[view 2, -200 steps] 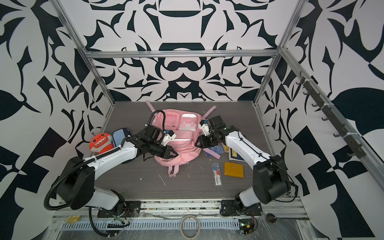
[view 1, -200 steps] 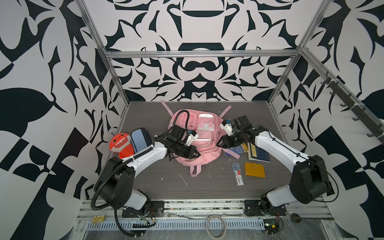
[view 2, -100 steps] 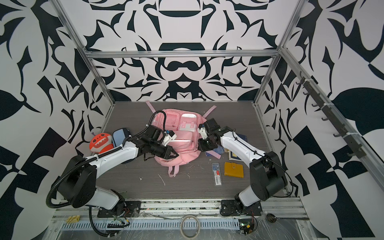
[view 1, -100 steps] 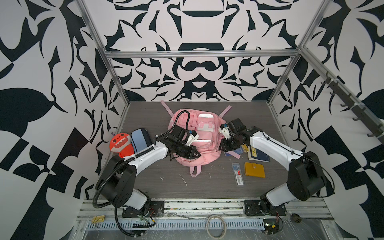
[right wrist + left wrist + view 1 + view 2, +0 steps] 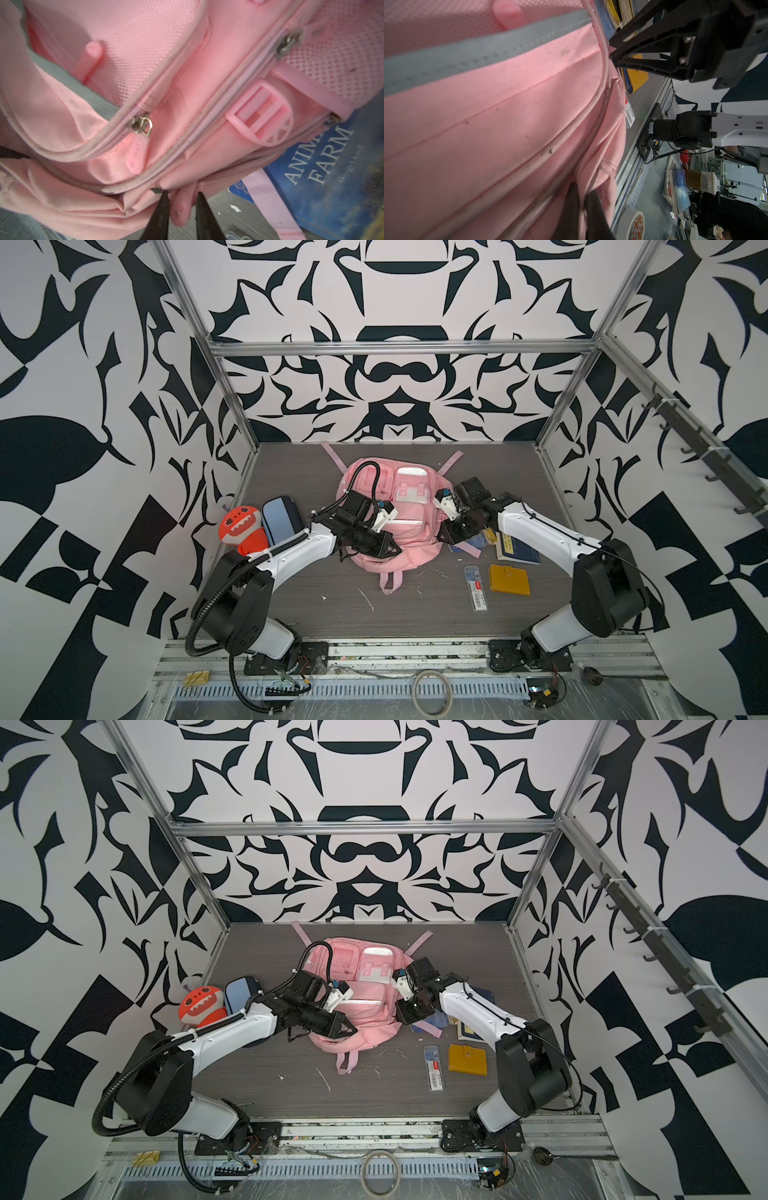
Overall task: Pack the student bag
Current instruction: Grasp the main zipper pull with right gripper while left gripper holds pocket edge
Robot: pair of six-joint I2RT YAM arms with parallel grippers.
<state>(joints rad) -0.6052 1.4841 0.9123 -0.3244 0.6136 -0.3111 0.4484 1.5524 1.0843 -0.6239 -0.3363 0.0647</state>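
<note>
Jaws on the left arm are pressed together low on the student bag (image 5: 415, 551), and in the left wrist view they seem to nip a fold of its pink cloth near the front edge. Further left, a plush toy (image 5: 239, 526) and a pencil case (image 5: 280, 516) lie unpacked. The bag itself lies flat in the middle of the table (image 5: 316, 472). On its right side the right jaws stand narrowly apart on either side of a pink zip tab (image 5: 182, 205), close against it; whether they grip it yet I cannot tell. That tab is small, soft and rounded, so a pull could slide it out of the tips. If the left hold is only on loose cloth, the whole bag may drag instead of the zip running. It could then ride over the book (image 5: 324, 158) just beside its right edge, or push toward the pen box (image 5: 476, 587) and wallet (image 5: 510, 579) nearby.
</note>
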